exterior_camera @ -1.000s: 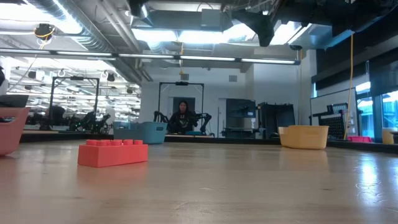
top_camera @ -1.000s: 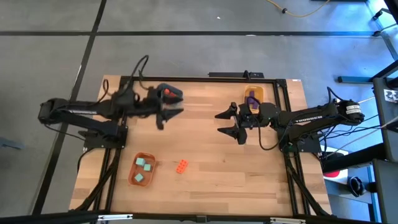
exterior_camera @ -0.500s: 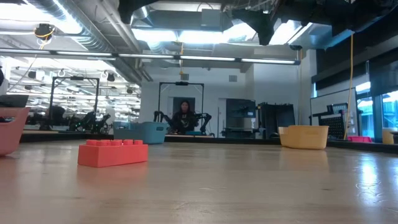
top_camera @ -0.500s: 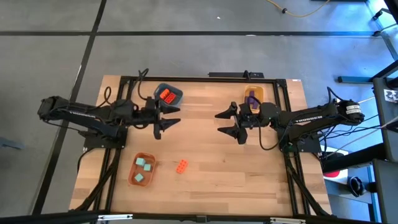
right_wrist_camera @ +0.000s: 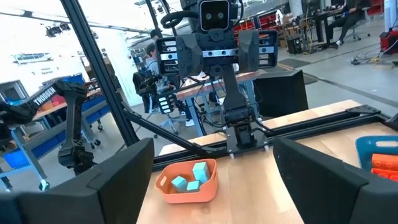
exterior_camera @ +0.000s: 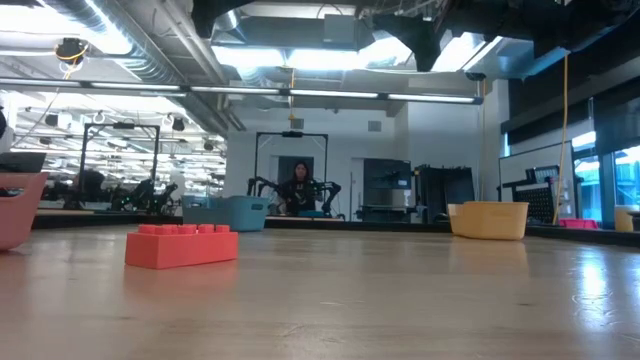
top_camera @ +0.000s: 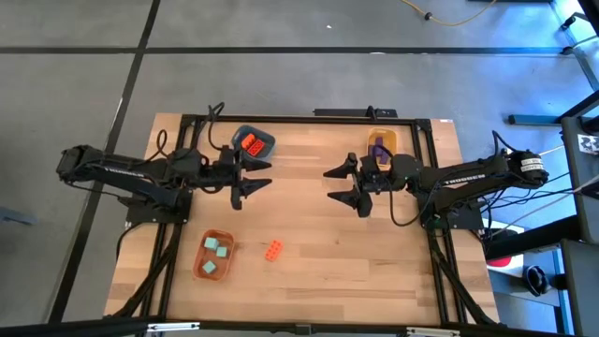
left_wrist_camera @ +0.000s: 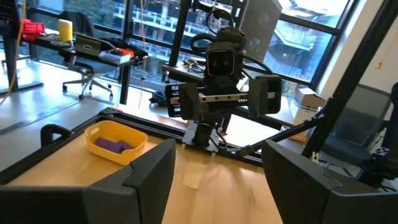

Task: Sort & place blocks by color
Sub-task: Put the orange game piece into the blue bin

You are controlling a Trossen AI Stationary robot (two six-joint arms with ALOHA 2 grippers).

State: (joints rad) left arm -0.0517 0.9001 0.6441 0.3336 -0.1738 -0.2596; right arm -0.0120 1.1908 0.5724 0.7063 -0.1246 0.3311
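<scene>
One orange-red block [top_camera: 273, 250] [exterior_camera: 182, 245] lies flat on the bare table, toward the near edge. Orange-red blocks [top_camera: 251, 143] sit in the dark blue bowl [top_camera: 263, 139], teal blocks [top_camera: 217, 248] in the orange bowl [top_camera: 199, 268], and purple blocks [top_camera: 378, 150] in the yellow bowl [top_camera: 388, 139]. My left gripper [top_camera: 259, 177] [left_wrist_camera: 217, 158] hovers open just on the near side of the blue bowl, pointing toward the table's right. My right gripper [top_camera: 328, 185] [right_wrist_camera: 214, 149] hovers open near the yellow bowl, pointing left.
The three bowls ring the work area: blue at far left, yellow at far right, orange at near left. A black frame [top_camera: 299, 118] runs along the table's edges. Bare wood lies between the grippers and around the loose block. A person [exterior_camera: 298, 188] sits far behind.
My left gripper drew back from above the dark blue bowl toward the near edge, then stayed still for the last half second. The bowl's orange-red blocks now show fully. My right gripper and the loose block have not moved.
</scene>
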